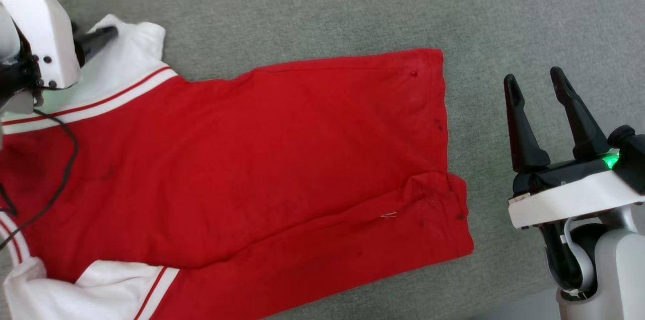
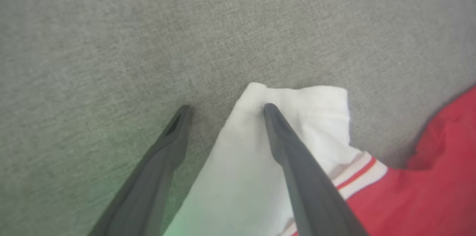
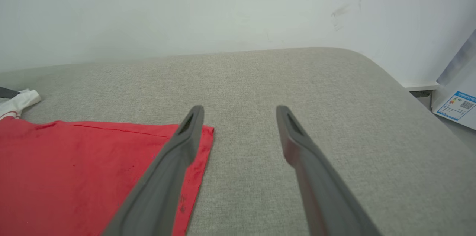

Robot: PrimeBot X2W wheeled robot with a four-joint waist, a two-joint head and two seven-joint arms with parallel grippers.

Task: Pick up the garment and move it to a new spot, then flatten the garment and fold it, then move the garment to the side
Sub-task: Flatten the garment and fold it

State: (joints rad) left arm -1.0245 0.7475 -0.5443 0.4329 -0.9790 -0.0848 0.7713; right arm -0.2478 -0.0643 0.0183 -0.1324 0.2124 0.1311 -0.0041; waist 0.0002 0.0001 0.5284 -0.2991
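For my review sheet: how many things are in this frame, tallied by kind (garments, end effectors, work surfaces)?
Garments: 1, the red jersey, lying spread out.
End effectors: 2, the left end effector at the jersey's white corner and the right end effector beside its hem, both open.
Surfaces: 1, the grey padded surface.
Total: 4.

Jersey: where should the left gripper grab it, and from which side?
Probably the white sleeve of the jersey: a broad flap at its corner. The open left gripper straddles the sleeve's side edge, so descend from above and pinch across that edge.
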